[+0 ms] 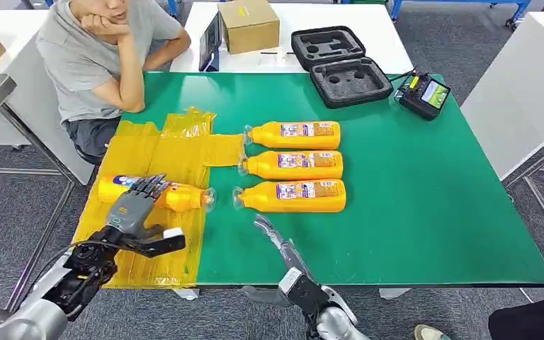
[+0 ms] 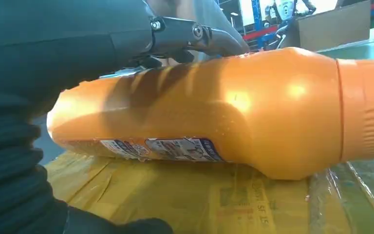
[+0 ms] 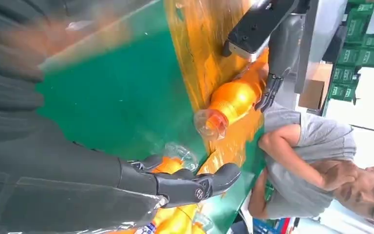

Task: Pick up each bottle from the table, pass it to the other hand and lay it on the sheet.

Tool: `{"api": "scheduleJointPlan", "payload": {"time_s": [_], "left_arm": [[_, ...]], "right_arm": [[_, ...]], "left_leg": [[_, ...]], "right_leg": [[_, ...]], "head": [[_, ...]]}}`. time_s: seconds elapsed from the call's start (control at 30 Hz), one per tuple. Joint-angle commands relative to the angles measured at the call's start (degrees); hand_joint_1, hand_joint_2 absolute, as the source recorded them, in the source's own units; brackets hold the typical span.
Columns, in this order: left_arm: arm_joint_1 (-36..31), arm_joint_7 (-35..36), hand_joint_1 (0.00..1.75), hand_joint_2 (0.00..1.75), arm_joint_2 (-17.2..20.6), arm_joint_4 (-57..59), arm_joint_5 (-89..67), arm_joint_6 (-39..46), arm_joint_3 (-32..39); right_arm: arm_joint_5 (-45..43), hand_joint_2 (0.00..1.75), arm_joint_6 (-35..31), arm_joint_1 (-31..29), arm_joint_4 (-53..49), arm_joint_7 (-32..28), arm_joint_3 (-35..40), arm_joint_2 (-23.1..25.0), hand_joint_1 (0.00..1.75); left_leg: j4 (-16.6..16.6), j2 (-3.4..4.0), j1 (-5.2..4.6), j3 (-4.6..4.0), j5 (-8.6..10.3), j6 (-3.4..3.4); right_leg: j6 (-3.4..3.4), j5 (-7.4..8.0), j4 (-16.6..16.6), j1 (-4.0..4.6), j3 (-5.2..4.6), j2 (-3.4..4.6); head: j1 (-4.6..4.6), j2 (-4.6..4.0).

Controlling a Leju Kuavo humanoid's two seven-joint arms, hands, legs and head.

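An orange bottle [image 1: 177, 196] lies on its side on the yellow sheet [image 1: 184, 142], clear cap pointing right. My left hand [image 1: 134, 209] is over its middle, fingers resting on top and thumb spread well away toward me. The left wrist view shows the bottle [image 2: 224, 112] flat on the sheet [image 2: 175, 200] under my fingers [image 2: 190, 34]. Three more orange bottles [image 1: 294, 134], [image 1: 290, 165], [image 1: 290, 196] lie in a row on the green table [image 1: 411, 212]. My right hand [image 1: 276, 237] hovers empty with straight fingers just in front of the nearest one.
A person sits at the far left corner with an elbow on the table [image 1: 131, 99]. At the back stand a cardboard box [image 1: 249, 25], an open black foam case [image 1: 340, 64] and a small black device [image 1: 425, 94]. The table's front edge runs close to my arms.
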Motion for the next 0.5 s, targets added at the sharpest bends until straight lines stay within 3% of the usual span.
{"api": "scheduleJointPlan", "payload": {"time_s": [0.03,0.13,0.17,0.33,0.47,0.5], "left_arm": [[-1.45,0.64,0.00,1.75,-0.54,5.94,-0.85,-0.18,-1.92],[-0.98,-1.47,0.00,1.75,0.80,2.27,1.35,-0.37,-0.82],[0.95,-2.19,0.00,0.00,2.25,-3.15,3.09,-0.92,-0.17],[3.74,-2.68,0.00,0.00,3.72,-10.30,5.21,-2.85,0.20],[11.78,-0.13,0.00,0.00,9.55,-30.02,8.07,-8.37,1.37],[11.78,-0.13,0.00,0.00,9.55,-30.02,8.07,-8.37,1.37]], "right_arm": [[0.21,1.75,-1.10,-1.32,3.48,0.02,0.43,-0.19,0.00],[0.54,1.75,-1.58,-1.46,3.51,0.02,0.46,-0.13,0.00],[0.77,1.75,-1.89,-1.34,3.44,0.02,0.35,-0.13,0.00],[0.82,1.75,-2.01,-1.09,3.09,0.02,0.10,-0.12,0.00],[1.14,1.75,-1.99,-1.14,3.37,0.02,-0.75,0.13,0.00],[1.14,1.75,-1.99,-1.14,3.37,0.02,-0.75,0.13,0.00]], "left_leg": [[-0.06,0.01,0.01,0.15,0.00,-0.05],[-0.03,0.02,0.03,0.18,-0.01,-0.06],[-0.06,0.05,0.05,0.22,0.00,-0.12],[-0.05,0.08,0.06,0.16,0.03,-0.17],[0.00,0.21,0.09,0.14,-0.07,-0.19],[0.00,0.15,0.09,0.08,-0.04,-0.18]], "right_leg": [[-0.04,0.00,-0.05,0.01,0.12,0.05],[-0.05,0.01,-0.03,0.02,0.15,0.07],[-0.09,0.01,-0.05,0.04,0.18,0.13],[-0.06,0.01,-0.03,0.04,0.11,0.13],[-0.08,-0.05,0.00,0.07,0.08,0.29],[-0.07,-0.03,0.00,0.07,0.04,0.22]], "head": [[0.00,0.00],[0.00,0.00],[0.00,0.00],[0.00,0.00],[0.00,0.00],[0.00,0.00]]}}
